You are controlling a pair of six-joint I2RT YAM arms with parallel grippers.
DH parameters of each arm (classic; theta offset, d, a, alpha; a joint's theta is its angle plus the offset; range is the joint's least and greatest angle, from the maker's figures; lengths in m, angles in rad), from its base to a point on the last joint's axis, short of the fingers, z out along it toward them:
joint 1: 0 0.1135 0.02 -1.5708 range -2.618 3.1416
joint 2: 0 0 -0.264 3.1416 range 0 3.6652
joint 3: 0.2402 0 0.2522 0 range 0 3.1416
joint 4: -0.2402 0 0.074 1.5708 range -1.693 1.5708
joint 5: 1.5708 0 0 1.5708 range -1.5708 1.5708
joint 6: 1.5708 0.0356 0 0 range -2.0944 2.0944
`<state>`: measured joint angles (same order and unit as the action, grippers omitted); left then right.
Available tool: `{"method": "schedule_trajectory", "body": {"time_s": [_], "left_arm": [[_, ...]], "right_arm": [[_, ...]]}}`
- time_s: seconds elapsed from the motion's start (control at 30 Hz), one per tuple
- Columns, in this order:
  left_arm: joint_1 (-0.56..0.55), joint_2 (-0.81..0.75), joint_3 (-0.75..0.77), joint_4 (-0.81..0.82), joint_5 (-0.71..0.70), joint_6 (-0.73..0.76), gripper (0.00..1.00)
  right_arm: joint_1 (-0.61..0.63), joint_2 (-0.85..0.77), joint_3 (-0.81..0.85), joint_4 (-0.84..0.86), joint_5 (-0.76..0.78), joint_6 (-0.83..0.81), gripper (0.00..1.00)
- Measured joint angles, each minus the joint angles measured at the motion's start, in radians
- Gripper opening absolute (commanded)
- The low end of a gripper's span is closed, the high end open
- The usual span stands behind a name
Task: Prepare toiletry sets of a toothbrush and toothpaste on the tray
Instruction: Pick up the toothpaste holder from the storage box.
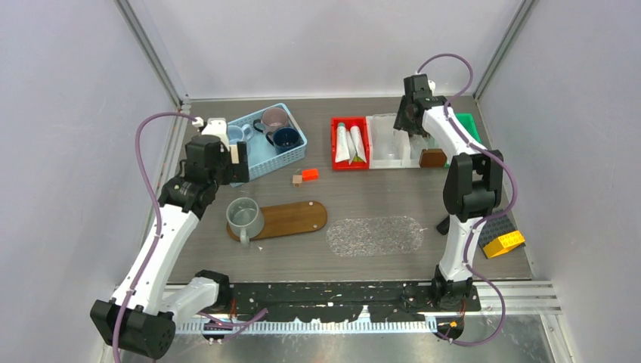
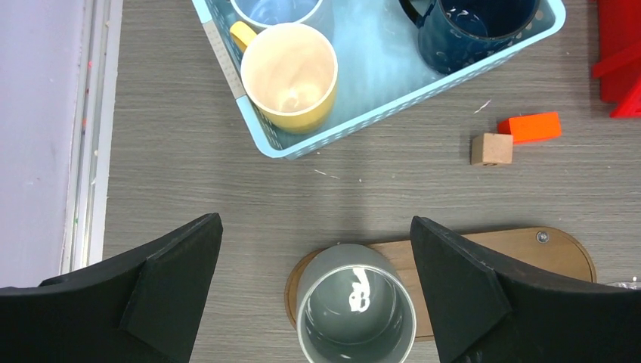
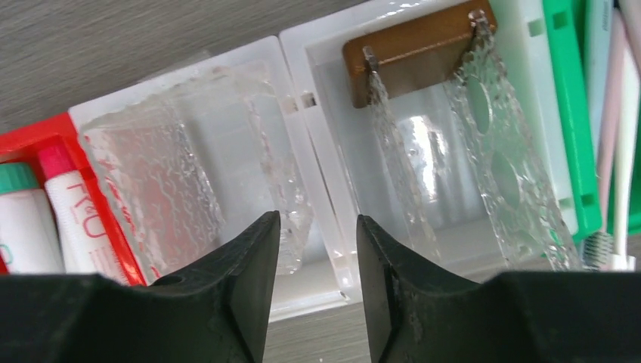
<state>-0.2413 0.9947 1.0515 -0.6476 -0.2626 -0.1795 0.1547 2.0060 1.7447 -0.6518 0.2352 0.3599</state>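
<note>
A grey-green mug (image 1: 244,215) stands upright on the left end of the wooden tray (image 1: 295,219). My left gripper (image 2: 316,219) hangs wide open above it, the mug (image 2: 355,310) lying between and just below its fingers, untouched. Two toothpaste tubes (image 1: 350,144) lie in the red bin (image 1: 336,128). Toothbrushes (image 3: 616,113) lie in the green bin (image 3: 567,98) at the far right. My right gripper (image 3: 318,227) hovers over the white bins (image 3: 321,189), its jaws narrowed to a modest gap and holding nothing. The toothpaste (image 3: 68,212) shows at its left.
A light blue basket (image 2: 264,132) holds yellow (image 2: 291,72), navy (image 2: 469,26) and other mugs. An orange block (image 2: 529,127) and a small brown cube (image 2: 491,148) lie on the table. A brown block (image 3: 412,49) and clear plastic pieces (image 3: 491,136) sit in the white bins. A clear oval tray (image 1: 374,236) and yellow piece (image 1: 503,243) lie near.
</note>
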Motion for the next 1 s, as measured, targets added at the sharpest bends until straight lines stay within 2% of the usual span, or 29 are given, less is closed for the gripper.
{"method": "schedule_trajectory", "body": {"time_s": [0.5, 0.87, 1.0], "left_arm": [[0.0, 0.04, -0.002, 0.0, 0.003, 0.0, 1.0], [0.0, 0.05, -0.003, 0.0, 0.018, 0.0, 1.0], [0.0, 0.051, -0.003, 0.0, 0.021, 0.0, 1.0]], "right_arm": [[-0.001, 0.037, 0.013, 0.034, -0.082, -0.044, 0.42], [-0.001, 0.063, 0.031, 0.045, -0.089, -0.076, 0.26], [-0.001, 0.078, 0.032, 0.048, -0.098, -0.093, 0.23]]}}
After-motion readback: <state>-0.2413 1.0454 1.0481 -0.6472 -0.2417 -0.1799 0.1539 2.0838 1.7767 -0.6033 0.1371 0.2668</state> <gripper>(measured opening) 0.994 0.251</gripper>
